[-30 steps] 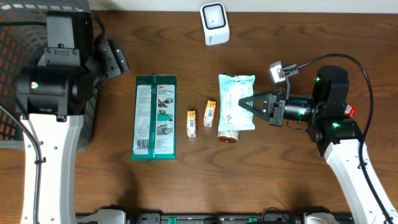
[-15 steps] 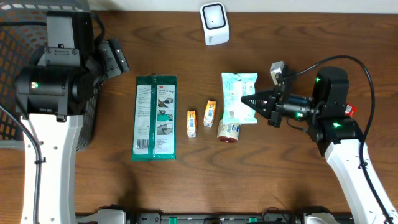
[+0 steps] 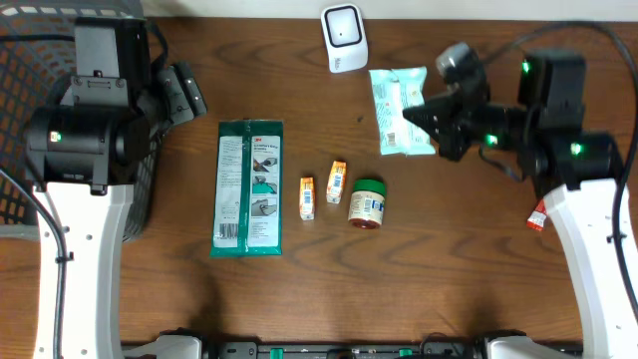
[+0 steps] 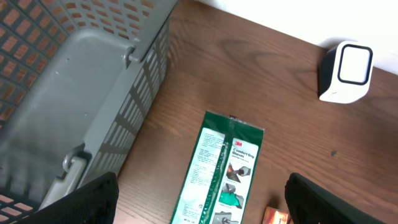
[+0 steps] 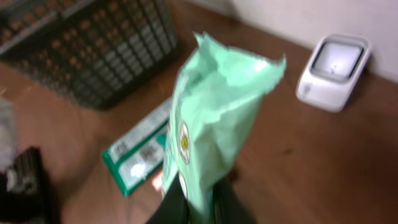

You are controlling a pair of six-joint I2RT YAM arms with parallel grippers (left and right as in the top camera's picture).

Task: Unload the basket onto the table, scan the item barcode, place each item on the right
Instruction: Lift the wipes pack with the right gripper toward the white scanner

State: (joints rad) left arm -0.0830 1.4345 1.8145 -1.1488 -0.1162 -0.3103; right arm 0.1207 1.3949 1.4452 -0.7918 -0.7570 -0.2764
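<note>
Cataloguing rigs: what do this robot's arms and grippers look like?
The left arm and right arm have white links and black joint housings with green lights; black cables trail off each. The left gripper and right gripper are black.

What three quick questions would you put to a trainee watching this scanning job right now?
1. True or false: the right gripper is shut on the pale green packet near the scanner.
2. How many small orange boxes lie between the dark green package and the jar?
3. Which lies nearest the basket: A) jar, B) dark green package, C) scanner?
Key: 1 true; 2 two; 3 B.
</note>
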